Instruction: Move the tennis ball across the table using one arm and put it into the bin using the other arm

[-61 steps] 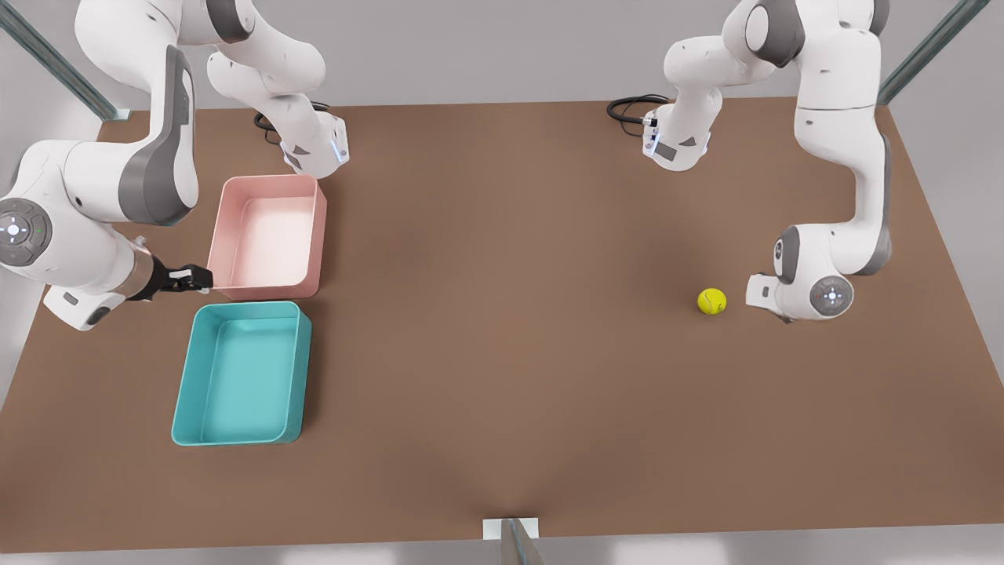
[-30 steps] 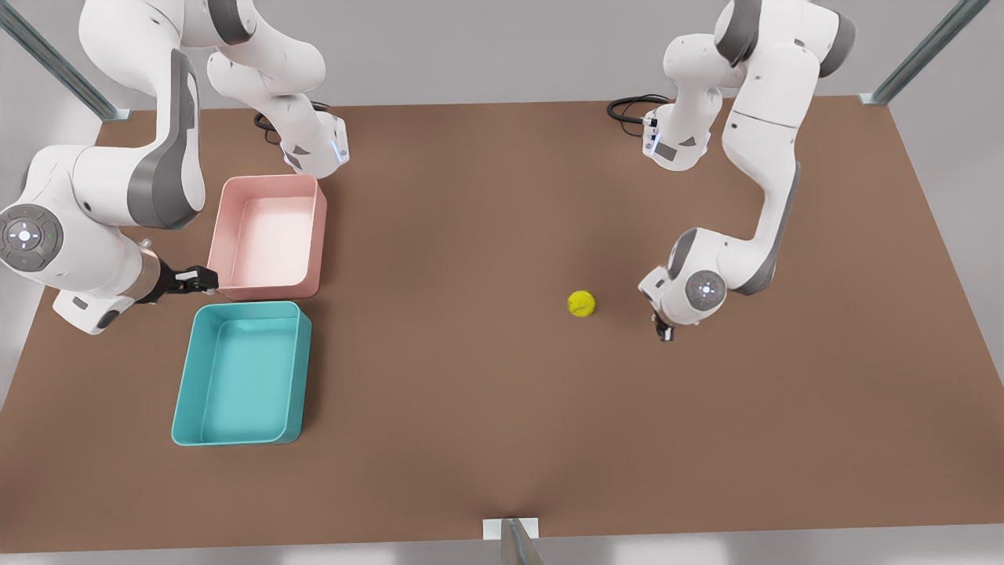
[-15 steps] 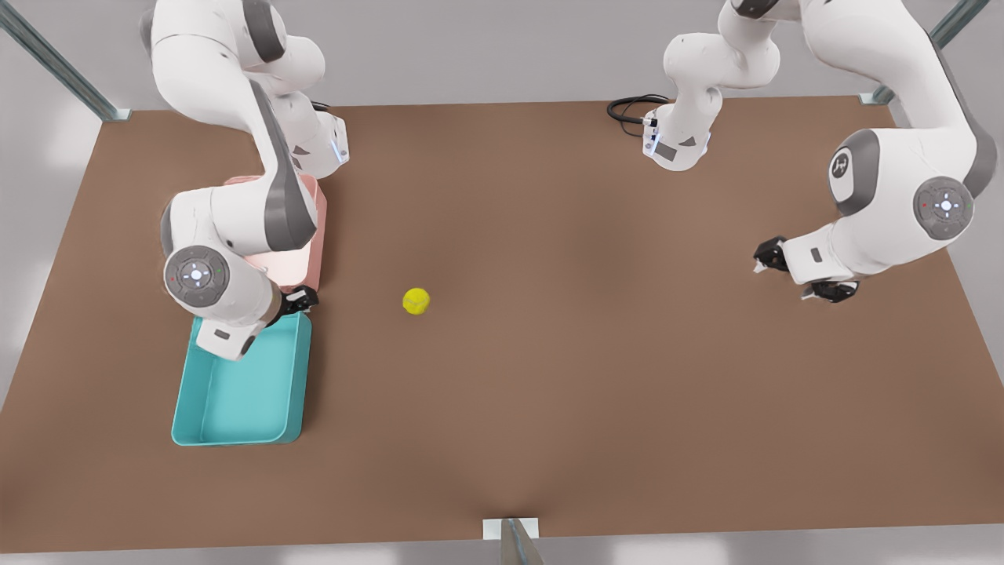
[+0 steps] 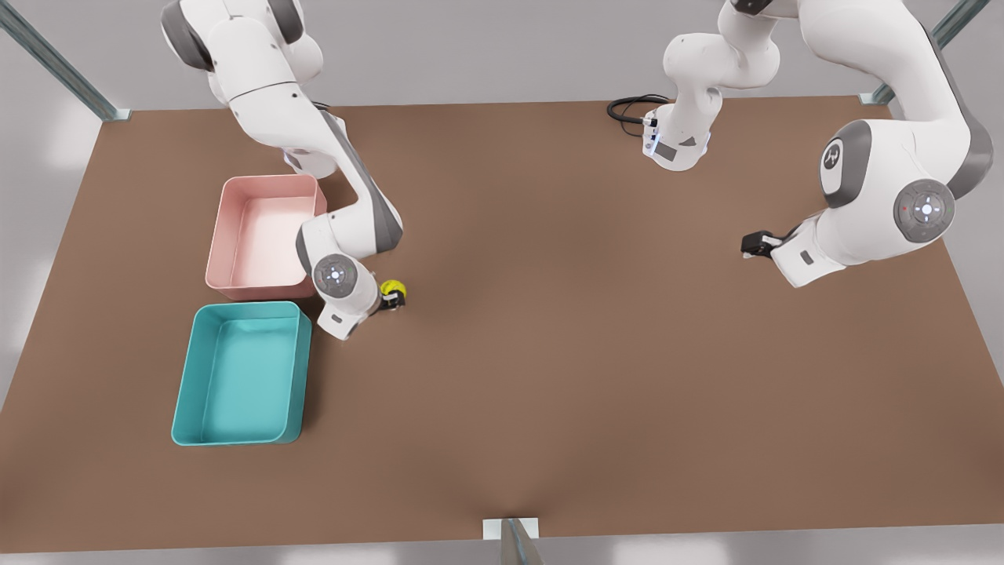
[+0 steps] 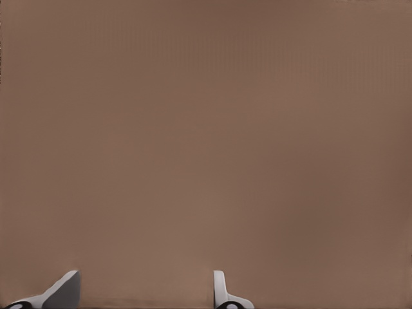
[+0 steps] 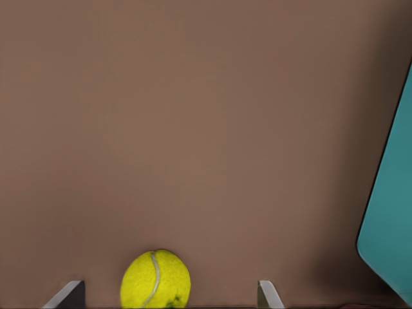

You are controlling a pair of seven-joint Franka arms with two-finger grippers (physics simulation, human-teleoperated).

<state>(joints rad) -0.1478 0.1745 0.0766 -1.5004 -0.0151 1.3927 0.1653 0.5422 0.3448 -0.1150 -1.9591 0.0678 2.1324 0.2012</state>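
Now | right tool point(image 4: 392, 298) apart, straddling fuzzy tennis ball point(image 6: 155, 279) | left tool point(image 4: 754, 245) apart

In the front view the tennis ball point(image 4: 391, 288) is partly covered by the right gripper point(image 4: 394, 299) and wrist; the right wrist view cuts off the ball's underside and most of the teal bin point(image 6: 391, 219); the left gripper point(image 5: 147, 291) shows just its fingertips point(image 5: 219, 286) at the picture's edge.

The worktop point(image 4: 549, 353) is lit evenly by soft, diffuse light from above. Only faint, blurred shadows are cast beside the bin point(image 4: 239, 377) and under the arms. No glare is seen; wrist views are slightly soft.
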